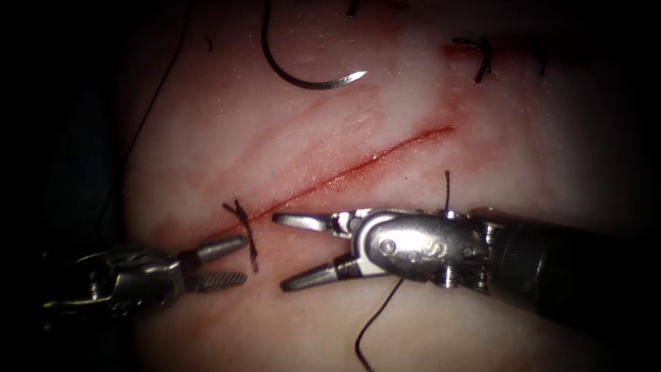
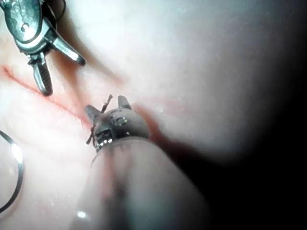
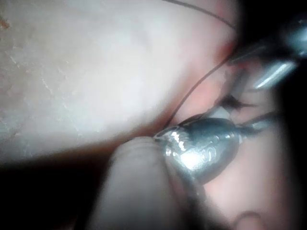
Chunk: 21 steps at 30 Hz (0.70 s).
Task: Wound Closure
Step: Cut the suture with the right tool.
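Observation:
The tissue (image 1: 206,138) bears a slanted cut (image 1: 358,165). A tied stitch (image 1: 242,224) with short dark ends sits at the cut's lower left end. The curved needle (image 1: 303,81) lies free on the tissue, above the cut and far from both tools, with neither tool holding it and its point bare. My left tool (image 1: 242,260) stands open beside the stitch and holds nothing. My right tool (image 1: 281,252) is open wide just right of the stitch and is also empty. In the left wrist view the stitch (image 2: 103,108) lies at the left tool (image 2: 106,106).
A thread (image 1: 375,324) passes under the right tool's wrist, and a short end (image 1: 446,187) stands up behind it. Another dark stitch (image 1: 482,58) sits at the upper right, beyond the cut's far end. Thread (image 1: 155,96) trails along the tissue's left edge.

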Tool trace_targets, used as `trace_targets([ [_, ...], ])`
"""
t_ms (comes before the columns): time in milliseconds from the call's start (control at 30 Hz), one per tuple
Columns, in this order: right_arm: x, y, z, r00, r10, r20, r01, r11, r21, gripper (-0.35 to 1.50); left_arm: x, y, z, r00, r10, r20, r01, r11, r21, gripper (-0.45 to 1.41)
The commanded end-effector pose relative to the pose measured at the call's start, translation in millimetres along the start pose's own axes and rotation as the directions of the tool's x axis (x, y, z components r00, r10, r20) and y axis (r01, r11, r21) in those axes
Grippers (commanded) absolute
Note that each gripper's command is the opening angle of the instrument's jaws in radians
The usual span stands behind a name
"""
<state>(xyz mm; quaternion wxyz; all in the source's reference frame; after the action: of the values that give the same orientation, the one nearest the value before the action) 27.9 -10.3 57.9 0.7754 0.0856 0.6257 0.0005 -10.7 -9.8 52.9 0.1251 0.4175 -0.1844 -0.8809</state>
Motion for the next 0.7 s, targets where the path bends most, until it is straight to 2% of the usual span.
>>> trace_targets([
  [33,-0.3,0.6,0.3,1.000,0.001,0.001,-0.001,1.000,-0.011,1.48,-0.1,0.1,1.1,1.000,0.025,0.005,-0.025,1.000,-0.016,0.78],
  [167,-0.3,0.7,0.3,1.000,0.007,0.002,-0.007,1.000,-0.012,1.48,-0.2,0.3,1.6,0.998,0.059,0.018,-0.058,0.998,-0.033,0.77],
  [267,-0.2,0.6,0.6,1.000,0.007,0.003,-0.007,1.000,-0.013,1.48,-0.4,0.1,2.5,0.991,0.131,0.023,-0.130,0.991,-0.034,0.74],
  [467,0.0,0.5,1.0,1.000,0.007,0.004,-0.007,1.000,-0.016,1.48,-1.1,-0.3,2.9,0.986,0.163,0.023,-0.162,0.986,-0.043,0.67],
  [533,-0.1,0.5,1.0,1.000,0.007,0.004,-0.006,1.000,-0.016,1.48,-0.8,-0.5,2.8,0.979,0.201,0.022,-0.200,0.979,-0.043,0.07],
  [567,-0.1,0.5,1.0,1.000,0.007,0.004,-0.006,1.000,-0.016,1.48,-0.8,-0.5,2.8,0.979,0.201,0.022,-0.200,0.979,-0.043,0.07],
  [600,-0.1,0.5,1.0,1.000,0.006,0.004,-0.006,1.000,-0.017,1.48,-0.8,-0.4,2.8,0.974,0.224,0.021,-0.223,0.974,-0.042,-0.21],
  [633,-0.1,0.5,1.0,1.000,0.007,0.004,-0.006,1.000,-0.017,1.48,-0.7,-0.4,2.6,0.964,0.264,0.014,-0.263,0.964,-0.043,-0.35],
  [700,-0.1,0.5,1.0,1.000,0.006,0.005,-0.006,1.000,-0.017,1.48,-0.7,-0.4,2.3,0.960,0.281,0.003,-0.280,0.959,-0.050,-0.35],
])
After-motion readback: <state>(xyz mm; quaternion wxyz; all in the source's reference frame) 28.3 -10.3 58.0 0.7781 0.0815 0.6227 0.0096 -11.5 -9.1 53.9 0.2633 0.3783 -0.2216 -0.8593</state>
